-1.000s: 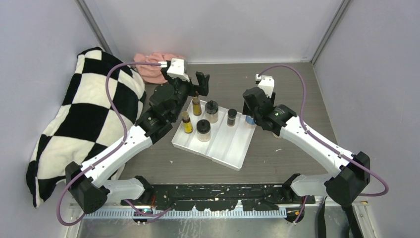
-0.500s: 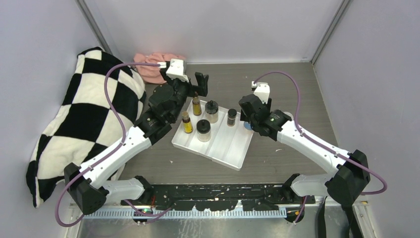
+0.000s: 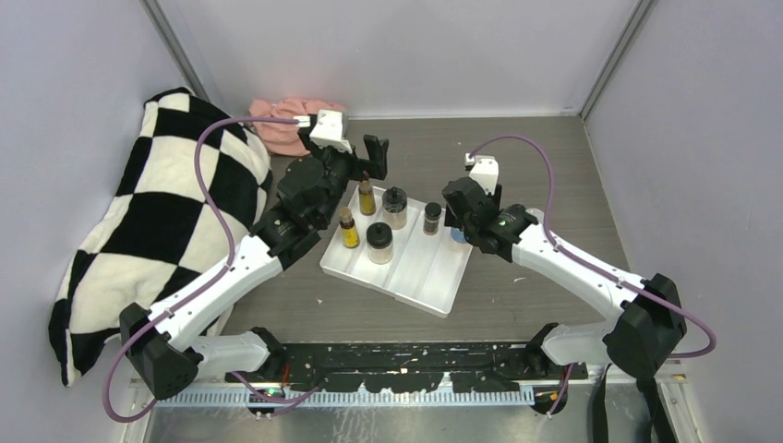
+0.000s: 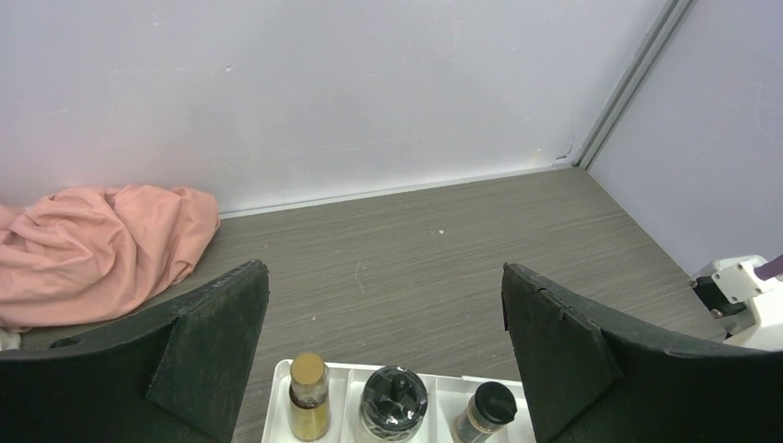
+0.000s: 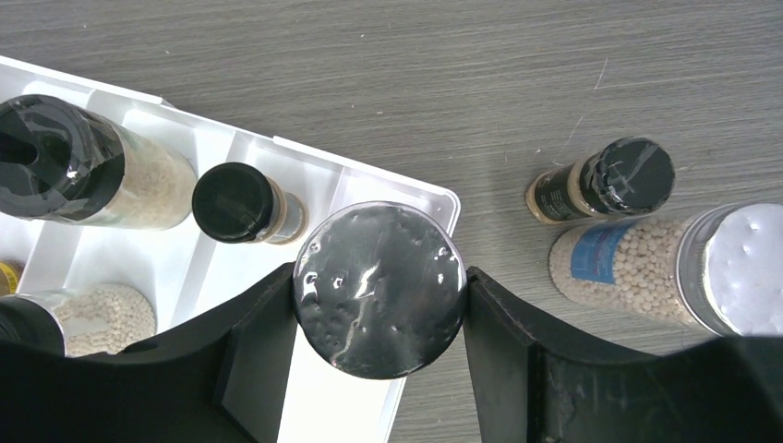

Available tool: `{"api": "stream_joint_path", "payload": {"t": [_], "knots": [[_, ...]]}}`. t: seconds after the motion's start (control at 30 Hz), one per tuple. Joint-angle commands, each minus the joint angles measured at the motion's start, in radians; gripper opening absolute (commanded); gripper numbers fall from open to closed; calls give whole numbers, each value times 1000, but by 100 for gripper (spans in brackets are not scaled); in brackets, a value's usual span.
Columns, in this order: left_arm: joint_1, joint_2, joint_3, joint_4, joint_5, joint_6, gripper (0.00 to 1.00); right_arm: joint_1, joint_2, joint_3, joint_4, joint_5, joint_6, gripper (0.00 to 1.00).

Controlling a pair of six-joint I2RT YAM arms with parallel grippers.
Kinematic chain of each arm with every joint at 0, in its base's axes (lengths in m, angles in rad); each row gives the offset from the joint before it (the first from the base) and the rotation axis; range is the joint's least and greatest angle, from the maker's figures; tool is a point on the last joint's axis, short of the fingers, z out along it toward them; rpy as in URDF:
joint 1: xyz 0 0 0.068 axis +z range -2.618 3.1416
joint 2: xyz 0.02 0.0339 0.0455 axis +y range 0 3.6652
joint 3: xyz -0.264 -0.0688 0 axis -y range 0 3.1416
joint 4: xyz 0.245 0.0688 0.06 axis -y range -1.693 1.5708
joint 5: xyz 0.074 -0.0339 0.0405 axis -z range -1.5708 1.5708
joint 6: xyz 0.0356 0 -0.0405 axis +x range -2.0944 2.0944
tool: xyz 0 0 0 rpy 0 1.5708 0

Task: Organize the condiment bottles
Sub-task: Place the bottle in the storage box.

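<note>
Over the last second the right gripper has swung left. Its fingers are clamped on a black-lidded jar, and the corner of the white divided tray now lies directly beneath it, so placement looks close. The arm reaches forward with the wrist pointing down. The left gripper has not moved; its jaws are wide apart and empty above the tray's far end.
</note>
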Motion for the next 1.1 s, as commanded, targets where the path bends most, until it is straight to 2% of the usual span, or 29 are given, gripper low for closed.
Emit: {"api": "stream_joint_path", "payload": {"t": [0.0,0.27,0.63,0.87,1.0,1.07], "knots": [[-4,-19,-10,55,-22,21,97,3,5,11,64,19,0,1],[-4,-26,-39,93,-26,29,97,5,34,6,104,18,-30,1],[-4,-19,-81,156,-25,38,97,6,48,-77,251,22,-90,1],[-4,-10,-85,164,-24,38,98,9,39,-108,268,32,-91,1],[-4,-9,-85,167,-23,38,99,10,32,-111,250,42,-76,13],[-4,-9,-84,163,-22,38,99,11,28,-109,234,46,-65,24]]}}
